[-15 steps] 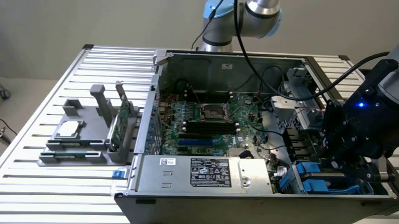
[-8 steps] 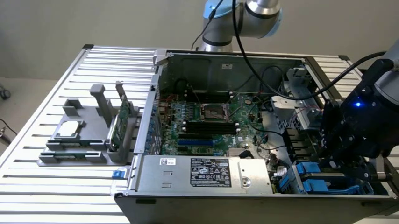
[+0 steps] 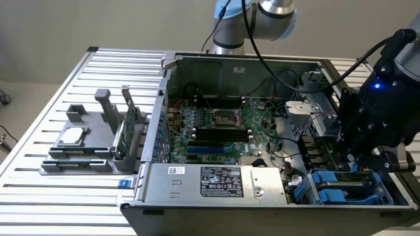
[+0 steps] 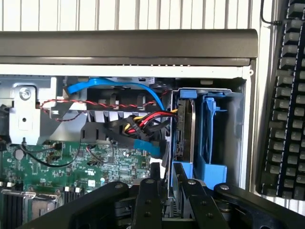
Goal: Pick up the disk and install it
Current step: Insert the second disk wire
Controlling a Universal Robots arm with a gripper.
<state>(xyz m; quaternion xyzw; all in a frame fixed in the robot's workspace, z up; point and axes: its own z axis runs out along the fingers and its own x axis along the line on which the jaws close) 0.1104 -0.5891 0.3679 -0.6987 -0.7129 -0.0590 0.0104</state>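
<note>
Here, disk (image 4: 185, 131): stands on edge in its blue carrier, inside the drive bay (image 4: 224, 138) at the computer case's (image 3: 217, 196) corner.
Gripper (image 4: 171, 188): fingers part open and empty, beside the disk's near edge.
Long axis: runs straight ahead from the gripper, deeper into the bay.

Computer case (image 3: 196, 64): on the counter (image 3: 39, 196), lid off.
Parts stand (image 3: 85, 152): on the exterior view's left of the case.
Disk (image 4: 186, 129): standing on edge in the drive bay (image 4: 224, 138), not between the gripper (image 4: 169, 191) fingers (image 4: 148, 200).
</note>
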